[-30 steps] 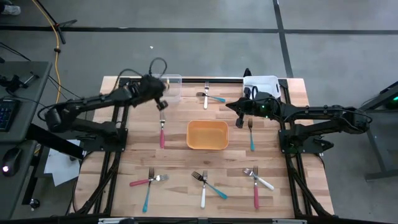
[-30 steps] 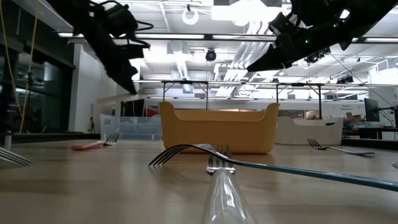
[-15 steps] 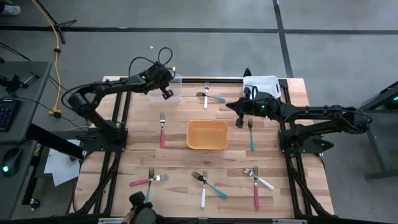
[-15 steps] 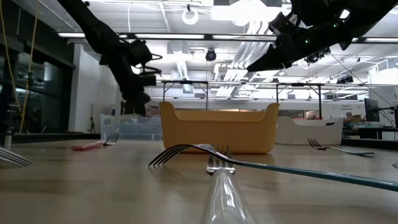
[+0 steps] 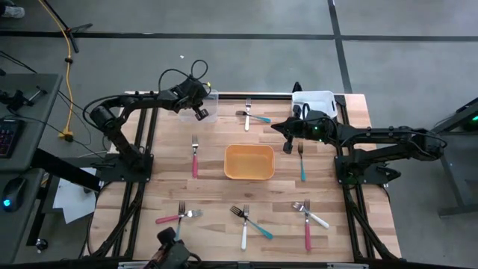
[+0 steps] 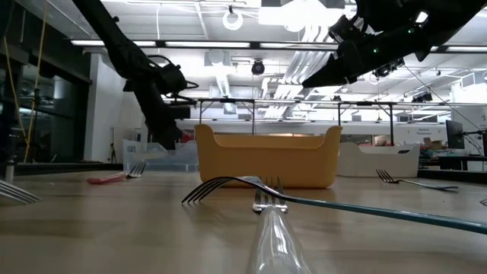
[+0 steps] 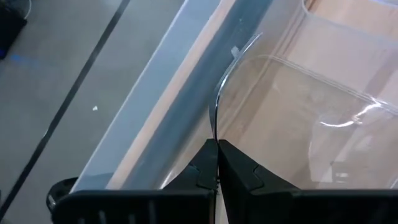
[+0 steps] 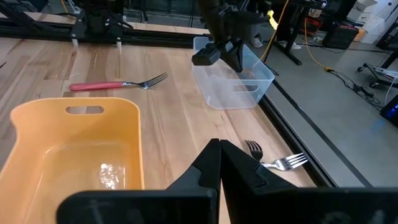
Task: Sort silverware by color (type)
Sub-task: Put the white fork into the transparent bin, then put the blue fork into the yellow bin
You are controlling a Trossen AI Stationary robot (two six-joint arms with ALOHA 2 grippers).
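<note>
Looks like an early step of the sorting: no fork held, and the yellow bin point(image 5: 249, 162) in the middle of the table point(image 5: 216, 202) shows nothing but a small patch of glare. Left claw point(image 5: 200, 113) pinched tight on the thin rim of the clear bin point(image 5: 208, 107) at the far left of the table. Right claw point(image 5: 287, 146) also pinched tight but with nothing in it, raised over the table to the right of the yellow bin, just beside a blue fork point(image 5: 302, 161). Forks spread all over: a red fork point(image 5: 195, 157) left of the yellow bin, a crossed pair point(image 5: 252, 116) at the far edge between the clear bin and a white bin point(image 5: 314, 102), a pink and a blue pair point(image 5: 178, 221) at the near left, a white and a blue pair point(image 5: 246, 222) at the near middle, a red and a white pair point(image 5: 308, 219) at the near right. Next move probably calls for opening a claw wide, coming down over one thin handle, and squeezing low, since flat forks are hard to pinch. Table of pale wood planks. Around it grey floor with dark lines, a yellow cable point(image 5: 69, 60) at the far left, bright ceiling lights point(image 6: 228, 15) in a big workshop behind.
</note>
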